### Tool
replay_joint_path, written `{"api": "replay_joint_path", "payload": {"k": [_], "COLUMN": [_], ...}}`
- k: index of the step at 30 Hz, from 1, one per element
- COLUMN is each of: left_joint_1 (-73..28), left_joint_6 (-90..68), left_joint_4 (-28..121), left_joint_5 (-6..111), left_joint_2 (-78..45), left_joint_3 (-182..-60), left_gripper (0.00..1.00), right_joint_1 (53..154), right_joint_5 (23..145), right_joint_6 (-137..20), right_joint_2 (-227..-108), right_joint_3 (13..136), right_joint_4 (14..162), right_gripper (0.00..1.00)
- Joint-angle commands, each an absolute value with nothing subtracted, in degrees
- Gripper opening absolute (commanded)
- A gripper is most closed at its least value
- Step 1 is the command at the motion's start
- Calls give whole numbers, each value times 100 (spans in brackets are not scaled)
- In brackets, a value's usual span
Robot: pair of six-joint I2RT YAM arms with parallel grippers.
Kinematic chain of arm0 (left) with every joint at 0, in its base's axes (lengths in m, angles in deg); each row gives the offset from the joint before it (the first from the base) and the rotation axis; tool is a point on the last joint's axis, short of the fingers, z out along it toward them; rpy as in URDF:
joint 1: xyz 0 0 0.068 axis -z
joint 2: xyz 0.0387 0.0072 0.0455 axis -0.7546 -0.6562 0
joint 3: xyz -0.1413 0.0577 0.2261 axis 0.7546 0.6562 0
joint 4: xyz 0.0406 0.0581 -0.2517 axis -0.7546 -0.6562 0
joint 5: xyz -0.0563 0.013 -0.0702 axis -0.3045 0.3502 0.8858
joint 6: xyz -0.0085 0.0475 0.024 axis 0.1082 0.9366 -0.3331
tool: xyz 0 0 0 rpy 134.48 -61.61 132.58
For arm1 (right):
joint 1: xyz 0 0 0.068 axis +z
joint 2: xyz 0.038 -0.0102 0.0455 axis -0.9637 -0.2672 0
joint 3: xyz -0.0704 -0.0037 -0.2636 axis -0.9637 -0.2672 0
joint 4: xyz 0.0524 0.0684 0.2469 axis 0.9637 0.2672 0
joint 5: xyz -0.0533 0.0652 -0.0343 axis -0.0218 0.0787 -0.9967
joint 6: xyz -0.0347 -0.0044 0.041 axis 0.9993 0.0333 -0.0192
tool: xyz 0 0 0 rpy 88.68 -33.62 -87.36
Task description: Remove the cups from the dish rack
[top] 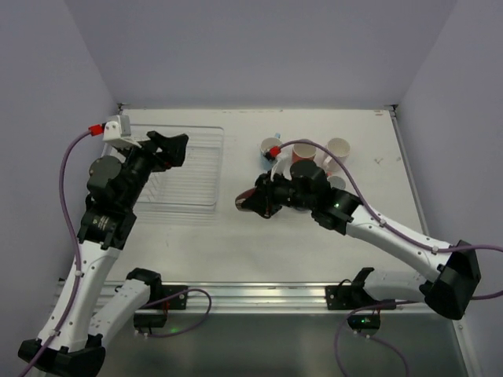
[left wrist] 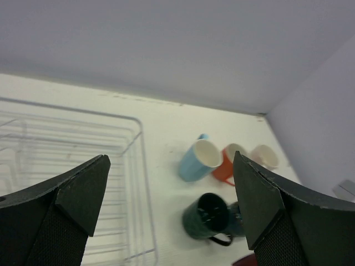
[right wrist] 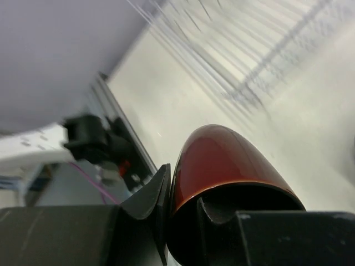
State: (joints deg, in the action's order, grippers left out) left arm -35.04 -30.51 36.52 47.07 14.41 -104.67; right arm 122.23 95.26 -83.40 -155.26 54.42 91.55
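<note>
Lavender walls [top: 259, 47] box in the white table [top: 314, 251]. Dish rack [top: 200, 177] lies at ten o'clock, left gripper [top: 169, 148] spread wide above it. Cups [top: 305, 151] cluster at one o'clock; right gripper [top: 255, 202], near centre, pinches the glossy dark red cup [right wrist: 222, 160]

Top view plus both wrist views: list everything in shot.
rack: one, clear, table's left part.
blue cup: one, light blue, right of the rack.
orange cup: one, orange, beside the blue cup.
white cup: one, white, right of the orange cup.
small cup: one, pale, near the white cup.
teal cups: two, dark teal, nearer than the blue cup.
red cup: one, dark red, gripped, right of the rack.
table: one, white, under everything.
left gripper: one, black, open over the rack.
right gripper: one, black, shut on the red cup.
</note>
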Motion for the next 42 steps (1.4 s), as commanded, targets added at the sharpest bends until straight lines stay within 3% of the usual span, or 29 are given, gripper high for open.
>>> {"api": "replay_joint_path", "payload": {"k": [1,11,22,25,28,35,38,42], "left_joint_1": [-3493,-3493,-3511,-3537,-3598,-3669,-3721,-4133], "left_joint_6": [-1848,-1592,-1583,-1610,-1680,-1873,-2057,-2338], "left_joint_4": [2473,2359,2367,2350,2297,2367,2533,2841], "left_joint_5": [3465,2603,2453,2427,2514,2743,2603,2540], "left_joint_2": [1611,1727,1454,1357,1199,786,444,5], "left_joint_3": [-10333,-9594,-9506,-9541,-9664,-10112,-10323,-10552], "left_gripper": [98,100,100,100,100,100,100,100], "right_joint_1": [12731,13427,13427,13427,13427,13427,13427,13427], "right_joint_5": [7999,6637,6451,6459,6485,6520,6660,6837], "right_joint_6": [-7319,-7196,-7020,-7011,-7019,-7002,-6984,-6940], "right_joint_2": [-15585,-17219,-18169,-18284,-18241,-17652,-17196,-16301], "right_joint_3": [5624,6151,6433,6424,6406,6363,6275,6082], "right_joint_4": [11278,11911,12052,12035,11982,11894,11842,11710], "right_gripper": [0,0,2,10,29,56,65,70]}}
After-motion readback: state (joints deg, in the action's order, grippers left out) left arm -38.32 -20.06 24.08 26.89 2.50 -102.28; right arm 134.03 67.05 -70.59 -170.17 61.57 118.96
